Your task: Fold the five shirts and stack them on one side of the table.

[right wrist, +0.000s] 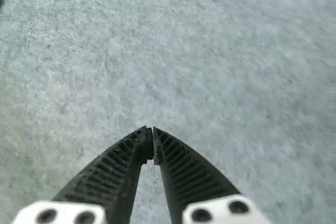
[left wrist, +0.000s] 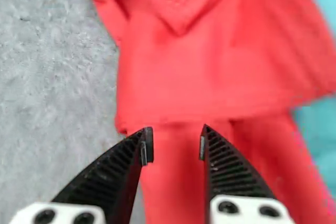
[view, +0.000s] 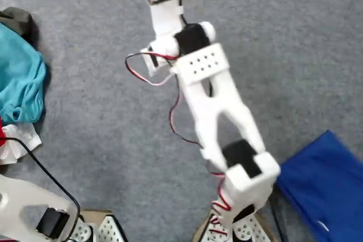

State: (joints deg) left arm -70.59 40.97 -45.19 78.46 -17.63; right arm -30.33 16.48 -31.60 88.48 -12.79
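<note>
Five garments show on your grey tabletop (view: 102,140). A red shirt (left wrist: 210,66) lies spread directly beneath your left hand (left wrist: 175,148), and a turquoise shirt (view: 20,83) borders it on one side. From the high view, the turquoise shirt lies bunched at the tabletop's left edge. A white garment (view: 17,143) sits just beside it, nearer the arms' bases. A blue shirt (view: 326,179) lies at the near right corner, well apart from the rest.

Your left hand is released, its black ridged fingers (left wrist: 226,166) spread over the red fabric and grasping nothing. Your right hand (right wrist: 153,142) is clenched, fingertips pressed together and empty, above bare tabletop. Your right arm (view: 215,100) stretches across the middle toward the far edge.
</note>
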